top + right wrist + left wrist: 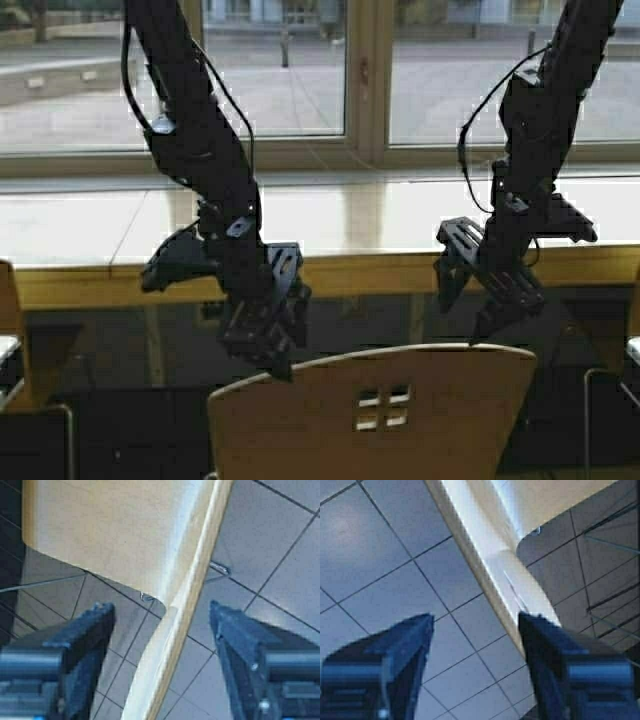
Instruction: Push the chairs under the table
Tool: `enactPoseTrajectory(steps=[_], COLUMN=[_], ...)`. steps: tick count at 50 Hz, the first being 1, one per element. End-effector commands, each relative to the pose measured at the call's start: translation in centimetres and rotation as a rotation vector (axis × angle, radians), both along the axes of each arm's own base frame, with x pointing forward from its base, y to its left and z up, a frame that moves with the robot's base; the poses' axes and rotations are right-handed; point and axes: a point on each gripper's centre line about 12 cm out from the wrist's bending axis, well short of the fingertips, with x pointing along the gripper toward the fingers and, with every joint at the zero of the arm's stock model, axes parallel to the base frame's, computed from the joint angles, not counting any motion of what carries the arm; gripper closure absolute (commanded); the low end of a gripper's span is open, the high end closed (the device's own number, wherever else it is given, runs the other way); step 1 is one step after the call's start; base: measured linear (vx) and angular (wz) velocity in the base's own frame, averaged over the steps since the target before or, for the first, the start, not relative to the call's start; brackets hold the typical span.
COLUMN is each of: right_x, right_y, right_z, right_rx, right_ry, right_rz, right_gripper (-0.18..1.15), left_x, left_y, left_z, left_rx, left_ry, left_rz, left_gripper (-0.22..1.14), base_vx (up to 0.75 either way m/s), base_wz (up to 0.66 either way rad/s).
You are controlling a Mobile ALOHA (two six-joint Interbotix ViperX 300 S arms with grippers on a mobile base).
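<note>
Your chair (400, 410) sits just short of the tabletop (330, 215), seat not yet under. Both hands, left hand (262, 335) and right hand (490, 295), hang spread over its backrest rim, straddling it, apparently ready to shove it forward.

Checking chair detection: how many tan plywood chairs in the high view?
2 sure: centre chair between both grippers, partial chair at left edge. Something at right edge may be a third.
</note>
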Motion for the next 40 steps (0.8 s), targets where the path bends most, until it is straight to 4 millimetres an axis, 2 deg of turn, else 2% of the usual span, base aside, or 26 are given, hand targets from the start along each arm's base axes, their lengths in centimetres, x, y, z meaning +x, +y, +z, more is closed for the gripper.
enactPoseTrajectory(steps=[1, 18, 25, 34, 40], right_x=[0.8, 0.6, 0.4, 1.0, 1.8], right_y=[0.0, -0.5, -1.3, -2.1, -2.0], right_z=[0.7, -1.9, -2.9, -3.8, -4.3], right_rx=[0.004, -0.002, -0.007, -0.008, 0.002], right_ry=[-0.027, 0.024, 0.047, 0.053, 0.048], right_rz=[0.006, -0.005, -0.022, -0.046, -0.047], right_gripper=[0.05, 0.05, 0.05, 0.05, 0.05], left_x=[0.7, 1.5, 1.9, 2.6, 3.0], left_y=[-0.5, -0.6, -0.6, -0.6, -0.5], left_z=[0.5, -1.4, -2.2, -3.1, -3.8], left_rx=[-0.018, -0.011, -0.010, -0.013, -0.017], left_ry=[-0.018, 0.001, 0.006, 0.012, 0.018], left_rz=[0.036, 0.079, 0.091, 0.100, 0.108], left_gripper=[0.04, 0.04, 0.04, 0.04, 0.04], base_vx=[0.00, 0.00, 0.00, 0.00, 0.00], base_wz=[0.00, 0.00, 0.00, 0.00, 0.00])
